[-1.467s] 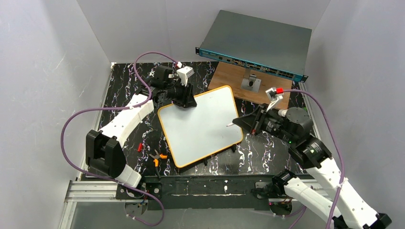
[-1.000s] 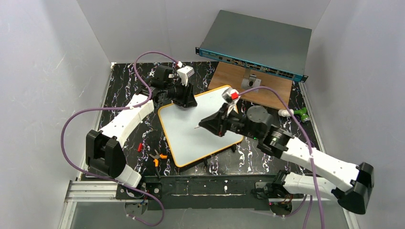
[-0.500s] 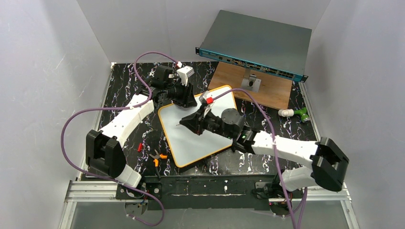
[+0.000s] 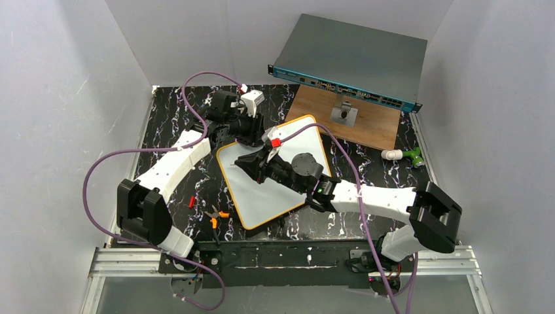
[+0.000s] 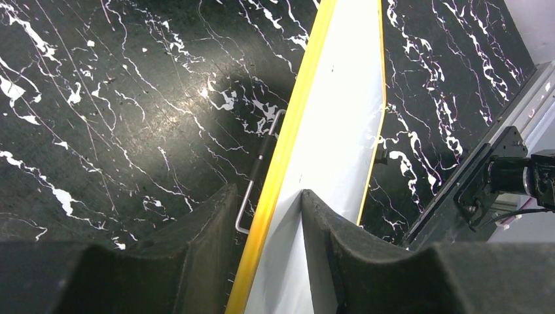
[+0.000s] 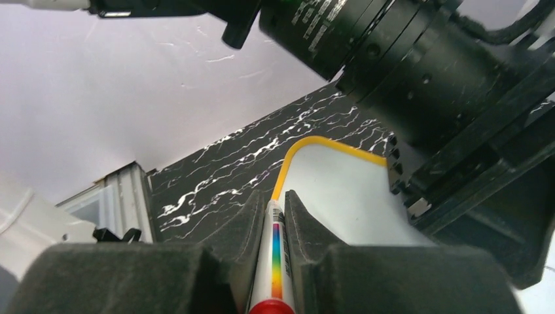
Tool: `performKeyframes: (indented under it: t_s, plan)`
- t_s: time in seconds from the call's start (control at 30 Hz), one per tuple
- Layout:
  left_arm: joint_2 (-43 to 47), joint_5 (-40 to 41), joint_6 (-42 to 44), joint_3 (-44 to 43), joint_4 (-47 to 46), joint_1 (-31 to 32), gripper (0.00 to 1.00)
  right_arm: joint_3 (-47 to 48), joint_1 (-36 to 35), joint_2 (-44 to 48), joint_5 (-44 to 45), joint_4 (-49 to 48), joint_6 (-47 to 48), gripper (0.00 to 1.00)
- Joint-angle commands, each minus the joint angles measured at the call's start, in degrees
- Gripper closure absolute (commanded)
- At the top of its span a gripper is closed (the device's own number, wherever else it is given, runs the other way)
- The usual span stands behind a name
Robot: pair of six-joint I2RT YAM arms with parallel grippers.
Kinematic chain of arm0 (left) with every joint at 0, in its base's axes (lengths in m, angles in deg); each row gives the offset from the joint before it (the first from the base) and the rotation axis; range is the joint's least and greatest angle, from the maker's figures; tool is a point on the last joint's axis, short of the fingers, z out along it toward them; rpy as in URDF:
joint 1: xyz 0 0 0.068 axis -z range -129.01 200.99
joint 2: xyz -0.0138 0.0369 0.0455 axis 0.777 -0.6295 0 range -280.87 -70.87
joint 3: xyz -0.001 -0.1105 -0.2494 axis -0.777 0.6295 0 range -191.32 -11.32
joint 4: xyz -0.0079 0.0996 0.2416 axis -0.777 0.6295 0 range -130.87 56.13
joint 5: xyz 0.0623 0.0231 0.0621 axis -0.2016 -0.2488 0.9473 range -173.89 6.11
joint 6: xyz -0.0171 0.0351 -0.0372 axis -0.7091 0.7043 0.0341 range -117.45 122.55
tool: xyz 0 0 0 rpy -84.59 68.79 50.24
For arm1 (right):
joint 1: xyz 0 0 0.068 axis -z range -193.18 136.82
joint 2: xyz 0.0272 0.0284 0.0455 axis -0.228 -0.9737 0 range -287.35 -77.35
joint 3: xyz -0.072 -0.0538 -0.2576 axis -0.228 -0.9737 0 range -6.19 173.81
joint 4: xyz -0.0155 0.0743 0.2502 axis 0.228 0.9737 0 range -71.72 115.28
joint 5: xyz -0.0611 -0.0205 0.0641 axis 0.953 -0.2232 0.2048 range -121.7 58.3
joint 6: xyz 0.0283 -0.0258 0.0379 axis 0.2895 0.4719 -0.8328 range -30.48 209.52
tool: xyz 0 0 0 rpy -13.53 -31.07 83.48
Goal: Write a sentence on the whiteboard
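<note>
The whiteboard (image 4: 265, 196), white with an orange rim, lies tilted on the black marbled table. No sentence shows on the visible part of its face. My left gripper (image 4: 254, 139) is shut on its far edge. In the left wrist view, the left gripper (image 5: 265, 191) has one finger on the white face (image 5: 340, 131) and the other outside the rim. My right gripper (image 4: 243, 162) hovers over the board's upper left part, shut on a white marker (image 6: 275, 245) with a rainbow stripe and red band. The marker's tip is hidden beyond the right gripper (image 6: 270, 197), near the board's corner (image 6: 334, 190).
A grey rack-mount box with a teal front (image 4: 353, 59) sits at the back. Before it lies a wooden board (image 4: 314, 108) bearing a small metal stand (image 4: 343, 114). Orange-handled pliers (image 4: 214, 216) lie left of the whiteboard. A green and white object (image 4: 406, 156) lies at the right.
My right arm has swept left across the whiteboard, from its right edge to its upper left part, carrying the marker. The left arm has held still.
</note>
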Motion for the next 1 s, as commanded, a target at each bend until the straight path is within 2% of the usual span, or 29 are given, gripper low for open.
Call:
performKeyframes:
  t_s: [0.0,0.17,0.47,0.63,0.97]
  plan:
    - [3.95,2.49,0.27,0.72,-2.6,-0.23,1.0,3.94,-0.51,-1.81,4.52,-5.2,3.65,0.99]
    - [3.89,1.77,0.38,0.23,-2.7,-0.22,1.0,4.74,-0.69,-2.86,7.16,-5.54,4.24,0.99]
    - [4.13,1.32,1.79,0.18,-3.34,-0.21,1.0,4.25,-2.36,-1.47,14.06,-4.38,-1.23,0.99]
    - [4.21,1.71,2.4,0.29,-3.49,-0.23,1.0,4.86,-3.18,-0.75,11.85,-2.25,0.05,0.99]
    - [4.7,1.6,2.42,0.31,-3.67,-0.22,1.0,4.95,-3.46,-2.42,12.09,-4.71,2.63,0.99]
